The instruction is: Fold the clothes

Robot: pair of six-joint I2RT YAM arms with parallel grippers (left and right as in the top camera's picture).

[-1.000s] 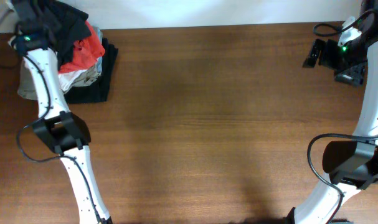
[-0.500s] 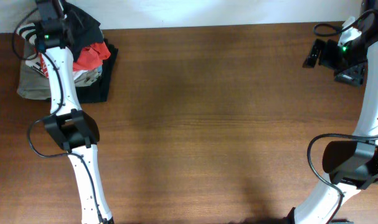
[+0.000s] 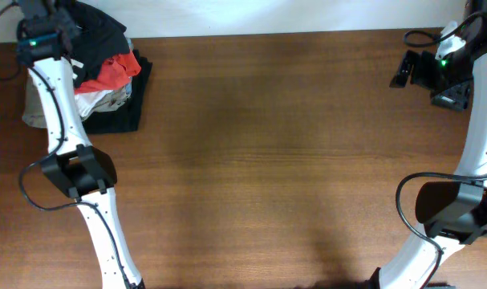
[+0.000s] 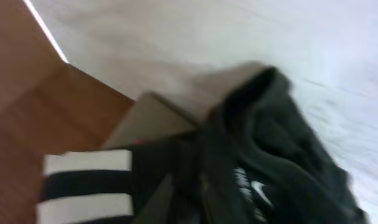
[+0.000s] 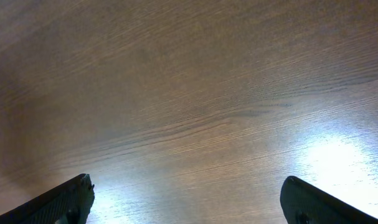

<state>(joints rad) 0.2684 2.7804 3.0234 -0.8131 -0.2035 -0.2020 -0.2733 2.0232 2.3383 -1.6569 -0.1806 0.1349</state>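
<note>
A pile of clothes (image 3: 107,88) lies at the table's far left corner: a red piece (image 3: 116,69), a white one, a dark one under them and a beige one (image 3: 33,108). My left gripper (image 3: 44,38) is above the pile's back edge. In the blurred left wrist view its fingers (image 4: 198,194) look shut on a black garment with a white logo (image 4: 269,143), next to black-and-white striped cloth (image 4: 83,186). My right gripper (image 3: 403,68) is open and empty over bare wood at the far right; its fingertips show wide apart in the right wrist view (image 5: 185,186).
The brown wooden table (image 3: 275,160) spreads between both arms. The left arm's base (image 3: 75,172) stands at the left, the right arm's base (image 3: 444,209) at the right. The table's far edge (image 3: 267,34) meets a white wall.
The left gripper swung right over the pile, then back left, with the black garment moving along. The right arm has not moved.
</note>
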